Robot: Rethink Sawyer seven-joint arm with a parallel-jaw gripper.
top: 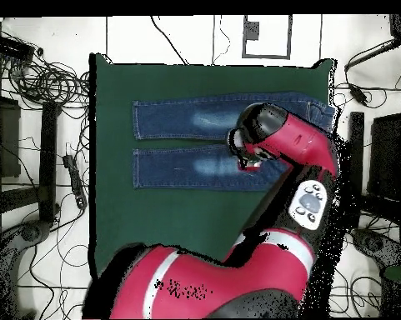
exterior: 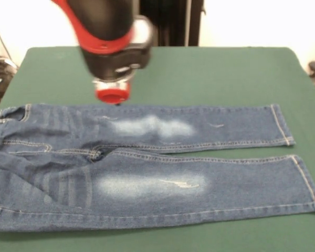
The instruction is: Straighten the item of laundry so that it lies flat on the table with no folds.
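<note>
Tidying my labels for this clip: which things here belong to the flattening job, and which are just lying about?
Job:
- jeans
- green table
- gripper

Lying about:
- cables on the floor
- dark stands beside the table

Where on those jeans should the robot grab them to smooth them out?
Probably a hemmed cuff of the jeans, pinched from above and pulled outward: the legs already lie straight and apart on the table, and a cuff edge is thick and easy to pinch.

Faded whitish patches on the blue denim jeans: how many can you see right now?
2. One whitish patch on the far leg's thigh, just below the red-tipped gripper; one whitish patch on the near leg's thigh. The blue denim jeans lie spread out; nothing seems hidden.
</note>
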